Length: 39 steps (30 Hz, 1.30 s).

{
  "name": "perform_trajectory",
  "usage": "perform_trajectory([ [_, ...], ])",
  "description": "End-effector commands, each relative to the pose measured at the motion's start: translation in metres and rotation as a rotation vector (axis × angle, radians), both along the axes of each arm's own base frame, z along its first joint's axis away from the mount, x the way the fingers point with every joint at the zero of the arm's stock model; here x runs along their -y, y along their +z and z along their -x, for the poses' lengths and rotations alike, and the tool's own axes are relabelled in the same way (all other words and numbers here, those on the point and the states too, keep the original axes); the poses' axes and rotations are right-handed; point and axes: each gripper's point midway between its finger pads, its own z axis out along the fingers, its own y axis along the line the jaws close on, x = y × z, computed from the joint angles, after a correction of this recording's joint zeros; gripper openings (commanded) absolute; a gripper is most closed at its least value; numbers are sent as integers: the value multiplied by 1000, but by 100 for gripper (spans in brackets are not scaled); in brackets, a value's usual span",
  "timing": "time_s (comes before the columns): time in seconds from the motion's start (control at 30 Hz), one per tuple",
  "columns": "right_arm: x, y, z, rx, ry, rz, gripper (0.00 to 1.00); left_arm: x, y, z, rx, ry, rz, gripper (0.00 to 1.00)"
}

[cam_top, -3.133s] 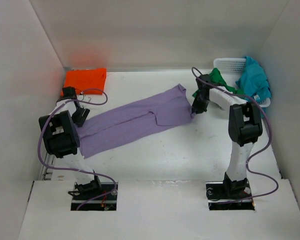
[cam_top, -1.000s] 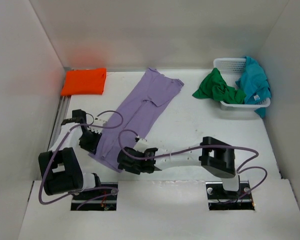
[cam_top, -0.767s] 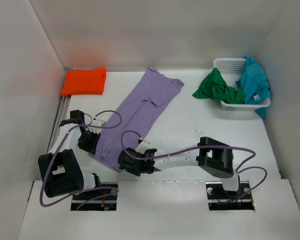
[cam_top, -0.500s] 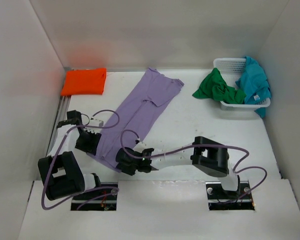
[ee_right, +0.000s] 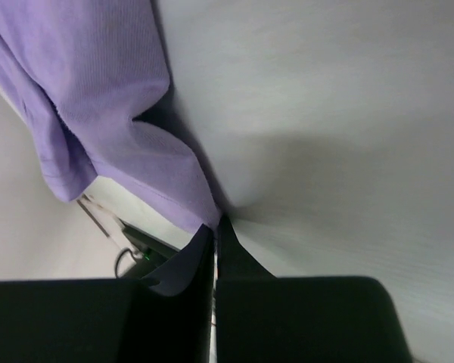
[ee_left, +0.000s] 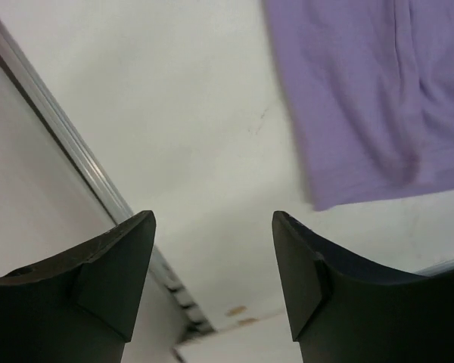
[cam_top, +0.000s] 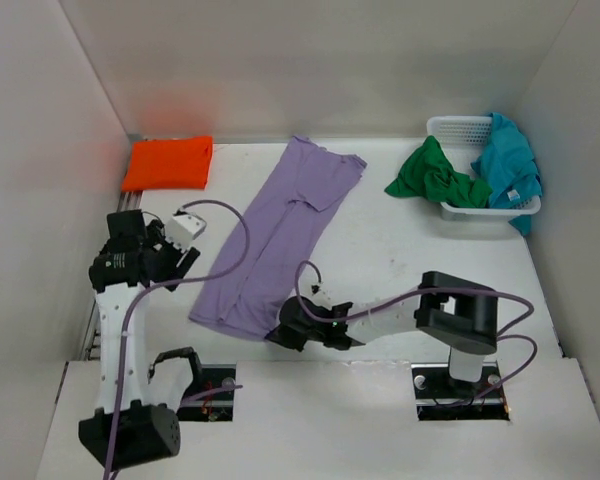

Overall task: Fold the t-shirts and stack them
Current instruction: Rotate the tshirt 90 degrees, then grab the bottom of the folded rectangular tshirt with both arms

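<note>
The lavender purple t-shirt [cam_top: 280, 225] lies folded into a long strip, running from the back middle toward the front left. My right gripper [cam_top: 280, 335] sits low at its near right corner. In the right wrist view this gripper [ee_right: 214, 224] is shut on the hem corner of the purple t-shirt [ee_right: 98, 98]. My left gripper [cam_top: 183, 262] hangs raised to the left of the strip. Its jaws [ee_left: 212, 227] stand open and empty over bare table, with the purple t-shirt [ee_left: 378, 98] off to the right. The orange t-shirt [cam_top: 168, 162] lies folded at the back left.
A white mesh basket [cam_top: 458, 128] stands at the back right. The teal t-shirt [cam_top: 508, 165] is heaped in it and the green t-shirt [cam_top: 435, 175] spills over its left side onto the table. A metal rail [ee_left: 53, 128] runs along the left wall.
My left gripper has lifted away. My right gripper has moved to the shirt's near right corner and shut on it.
</note>
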Motion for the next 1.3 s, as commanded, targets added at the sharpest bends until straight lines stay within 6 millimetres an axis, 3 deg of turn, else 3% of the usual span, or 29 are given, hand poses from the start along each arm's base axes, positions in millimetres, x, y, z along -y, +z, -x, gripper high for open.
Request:
perform_trajectory([
  [0.0, 53, -33, 12, 0, 17, 131, 0, 30, 22, 1, 120, -356, -127, 63],
  [0.17, 81, -32, 36, 17, 114, 126, 0, 75, 1, 31, 226, -848, -366, 72],
  [0.37, 108, -24, 59, 29, 190, 111, 0, 82, -62, 78, 67, -1224, -571, 69],
  [0.73, 154, -11, 81, 37, 264, 91, 0, 115, -103, 109, 65, -1563, -605, 70],
  [0.8, 159, -7, 79, 50, 265, 78, 7, 118, -114, 116, 47, -1634, -614, 70],
  [0.97, 156, 14, 72, 105, 259, 9, 26, 136, -133, 131, 80, -1792, -611, 69],
  [1.1, 153, 24, 63, 127, 221, -9, 30, 157, -138, 139, 122, -1852, -555, 68],
  [1.27, 145, 25, 62, 120, 234, 6, 36, 156, -158, 141, 47, -1867, -548, 62],
])
